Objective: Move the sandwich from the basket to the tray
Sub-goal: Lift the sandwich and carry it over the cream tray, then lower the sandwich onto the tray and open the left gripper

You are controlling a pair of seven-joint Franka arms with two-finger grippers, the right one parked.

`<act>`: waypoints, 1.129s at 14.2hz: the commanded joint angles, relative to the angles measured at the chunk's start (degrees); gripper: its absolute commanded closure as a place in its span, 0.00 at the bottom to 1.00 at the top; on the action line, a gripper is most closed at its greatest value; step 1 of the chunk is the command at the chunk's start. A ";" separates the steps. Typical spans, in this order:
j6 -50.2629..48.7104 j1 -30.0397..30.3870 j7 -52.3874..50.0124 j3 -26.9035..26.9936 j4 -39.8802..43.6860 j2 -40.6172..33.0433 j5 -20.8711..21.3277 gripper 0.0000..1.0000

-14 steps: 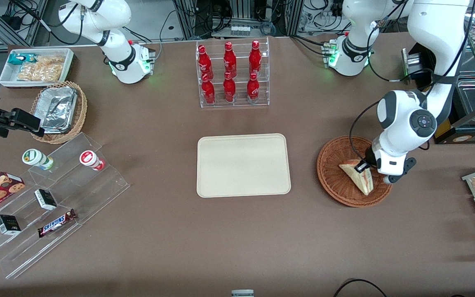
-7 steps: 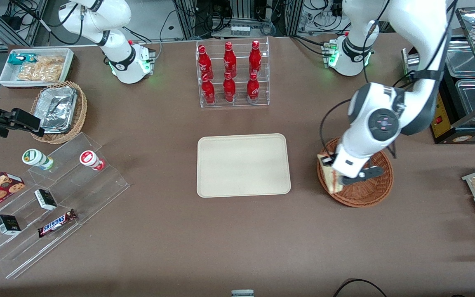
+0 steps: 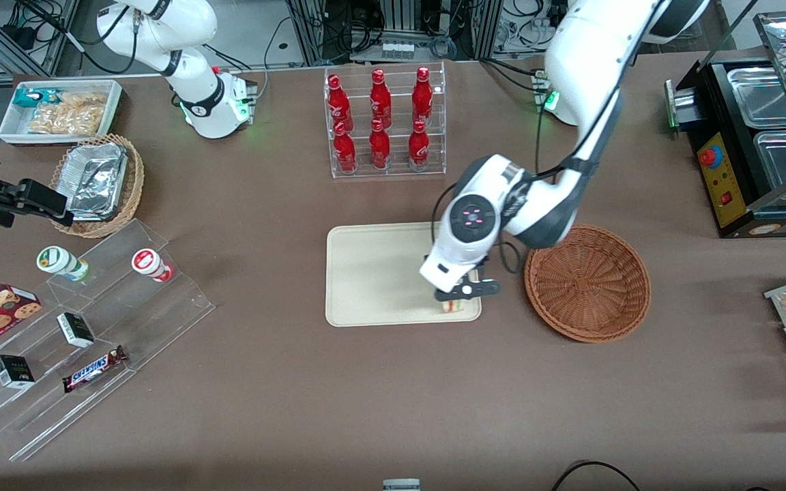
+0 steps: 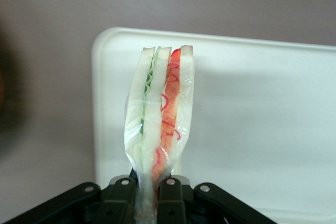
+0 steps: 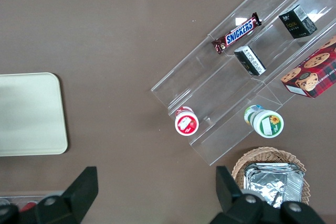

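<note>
Sandwich (image 4: 160, 124) is out of the basket (image 3: 588, 283) now! The pincer (image 3: 459, 294), clamped on it, has swung over the tray (image 3: 379, 273); lowering and release remain.

Light is even and bright, overhead, no hard glare on the brown table (image 3: 284, 409). Soft, short shadows sit close under the arm and along the tray (image 3: 379, 273) rim. Green indicator glow spills onto the table near both arm bases. Front view sharp throughout. Wrist view softer: the sandwich (image 4: 160, 124) pinched in the gripper (image 4: 149, 195) is fairly crisp, its plastic wrap catching faint sheen, while the tray beneath looks washed-out and slightly blown. A dark blur smudges one edge there. Clear acrylic shelves (image 5: 236, 72) throw thin bright reflections.
</note>
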 commanded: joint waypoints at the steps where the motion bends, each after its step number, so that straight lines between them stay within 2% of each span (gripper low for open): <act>1: -1.53 -4.24 -4.65 0.79 5.97 4.30 0.94 1.00; 4: -1.44 -8.03 -7.91 0.97 8.17 6.76 1.73 1.00; 6: 0.82 -8.65 -10.11 0.88 7.91 7.73 4.71 0.99; 9: 3.48 -9.71 -11.79 0.97 7.56 8.35 5.51 0.92; 10: 3.48 -9.53 -11.70 0.97 7.56 8.35 5.34 0.77; 11: 3.48 -9.36 -10.92 0.97 7.47 8.26 5.34 0.28; 12: 3.57 -9.27 -10.91 0.97 7.47 8.09 5.16 0.00; 16: 2.60 -9.18 -11.70 1.15 7.47 5.55 5.25 0.00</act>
